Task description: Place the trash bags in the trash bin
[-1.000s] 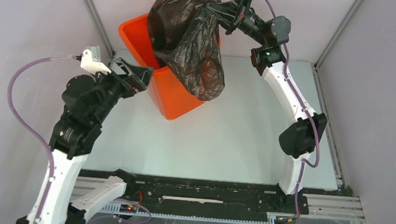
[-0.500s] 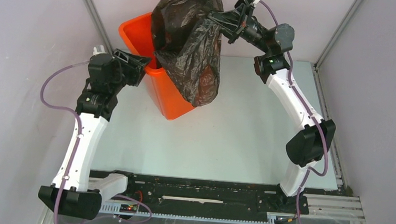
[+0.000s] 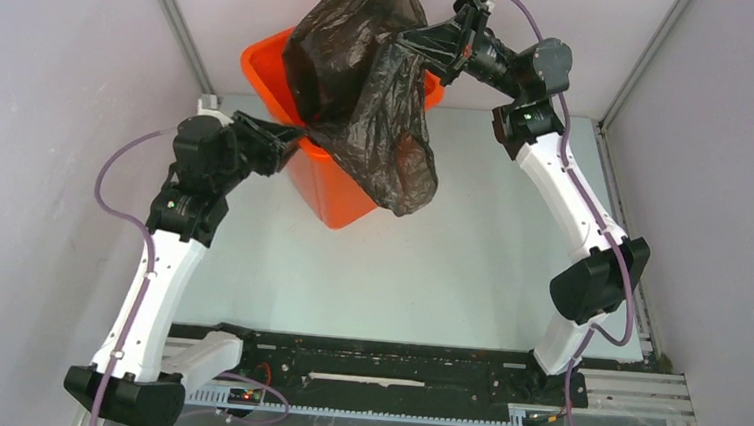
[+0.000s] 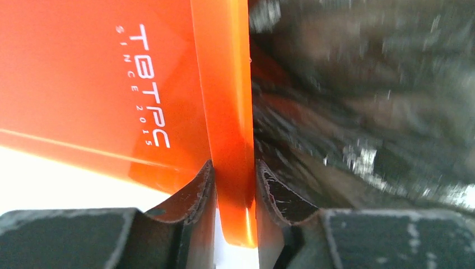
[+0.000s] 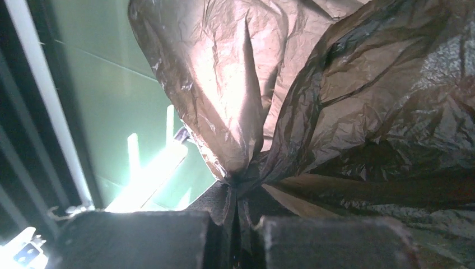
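pale table (image 3: pixel 449 278), far side: left gripper (image 4: pixel 234 174) clamps the orange trash bin (image 3: pixel 334 190) rim; right gripper (image 5: pixel 238 204) pinches the trash bag (image 3: pixel 372 82) hanging above its mouth, partly outside. lining step; next, lower it inside.

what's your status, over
Left pincer shut on trash bin rim. Right pincer shut on trash bag, held over bin mouth. Bag's lower end appears outside the rim.

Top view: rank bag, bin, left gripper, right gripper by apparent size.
1. bag, though it is nearer the camera
2. bin, partly hidden by the bag
3. left gripper and right gripper: look alike, not ranked
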Controlling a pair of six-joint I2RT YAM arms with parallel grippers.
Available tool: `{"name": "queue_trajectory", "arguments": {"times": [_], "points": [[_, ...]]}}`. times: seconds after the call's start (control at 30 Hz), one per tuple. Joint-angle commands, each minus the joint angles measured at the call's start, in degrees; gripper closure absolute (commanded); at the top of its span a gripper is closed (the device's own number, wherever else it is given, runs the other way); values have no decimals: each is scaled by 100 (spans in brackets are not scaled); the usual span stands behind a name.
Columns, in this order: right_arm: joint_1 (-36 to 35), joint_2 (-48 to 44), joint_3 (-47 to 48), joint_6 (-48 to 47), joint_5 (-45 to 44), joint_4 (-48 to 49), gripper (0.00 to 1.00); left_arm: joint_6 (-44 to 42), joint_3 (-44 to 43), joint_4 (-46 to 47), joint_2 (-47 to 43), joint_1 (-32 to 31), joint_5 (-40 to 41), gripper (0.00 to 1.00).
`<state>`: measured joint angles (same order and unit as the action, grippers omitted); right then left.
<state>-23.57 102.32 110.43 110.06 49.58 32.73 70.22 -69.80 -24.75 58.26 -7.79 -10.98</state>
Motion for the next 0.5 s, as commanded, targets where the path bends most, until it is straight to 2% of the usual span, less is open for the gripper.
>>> {"name": "queue_trajectory", "arguments": {"times": [0.0, 0.1, 0.27, 0.47], "points": [[53, -565, 411, -1110, 310, -882, 100, 135, 98, 287, -255, -815, -1074, 99], [101, -806, 434, -1553, 300, -1361, 100, 247, 105, 324, -324, -1121, -1121, 100], [236, -1196, 351, -2171, 268, -2136, 100, 599, 259, 589, -550, -1163, -1072, 100], [265, -1519, 57, -2301, 211, -2315, 100, 1108, 353, 837, -522, -1326, -1222, 100]]}}
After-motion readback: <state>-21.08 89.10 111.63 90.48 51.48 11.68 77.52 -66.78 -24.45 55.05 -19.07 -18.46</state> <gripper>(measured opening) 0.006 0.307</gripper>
